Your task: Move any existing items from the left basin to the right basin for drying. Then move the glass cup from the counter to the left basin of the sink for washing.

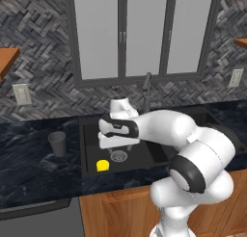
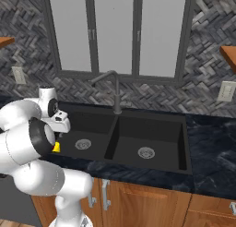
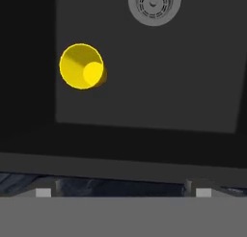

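Note:
A small bright yellow cup stands on the floor of the left basin, near its front left corner and left of the round drain. In the hand view the yellow cup sits up and to the left, well ahead of the fingertips. My gripper hangs open and empty above the left basin, right of the yellow cup. The grey glass cup stands upright on the counter, left of the sink. Nothing lies in the right basin.
The slim dark faucet rises behind the divider of the sink. A window fills the wall behind it. Wall outlets flank the sink. My arm's elbow bulks over the sink's front right edge.

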{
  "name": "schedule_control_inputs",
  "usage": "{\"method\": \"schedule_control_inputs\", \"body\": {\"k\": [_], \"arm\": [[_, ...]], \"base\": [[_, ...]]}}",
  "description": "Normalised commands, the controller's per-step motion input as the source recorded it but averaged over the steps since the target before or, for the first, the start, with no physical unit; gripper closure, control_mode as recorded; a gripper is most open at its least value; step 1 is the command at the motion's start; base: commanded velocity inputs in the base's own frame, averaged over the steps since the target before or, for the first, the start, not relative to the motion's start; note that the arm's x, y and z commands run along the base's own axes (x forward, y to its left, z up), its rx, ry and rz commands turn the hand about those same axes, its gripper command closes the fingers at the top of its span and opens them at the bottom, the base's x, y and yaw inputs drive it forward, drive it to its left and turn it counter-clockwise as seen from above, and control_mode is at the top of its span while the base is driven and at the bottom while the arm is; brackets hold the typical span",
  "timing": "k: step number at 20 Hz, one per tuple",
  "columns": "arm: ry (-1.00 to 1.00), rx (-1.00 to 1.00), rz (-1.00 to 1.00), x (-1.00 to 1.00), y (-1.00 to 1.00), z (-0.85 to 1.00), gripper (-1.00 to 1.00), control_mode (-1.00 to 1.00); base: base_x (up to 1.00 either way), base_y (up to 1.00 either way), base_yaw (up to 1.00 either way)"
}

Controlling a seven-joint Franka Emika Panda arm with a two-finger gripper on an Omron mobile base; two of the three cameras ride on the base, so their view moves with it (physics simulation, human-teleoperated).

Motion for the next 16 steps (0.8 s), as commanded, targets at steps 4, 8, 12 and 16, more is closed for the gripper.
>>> {"method": "schedule_control_inputs", "body": {"k": [4,8,12,16], "arm": [[0.05,-0.03,0.00,0.14,0.12,-0.19,-1.00,-1.00],[0.07,-0.02,0.00,0.12,0.12,-0.16,-1.00,-1.00],[0.06,-0.01,0.00,0.17,0.08,-0.13,-1.00,-1.00],[0.06,0.00,0.00,0.21,0.07,-0.11,-1.00,-1.00]], "base": [[0.00,0.00,0.00],[0.00,0.00,0.00],[0.00,0.00,0.00],[0.00,0.00,0.00]]}}
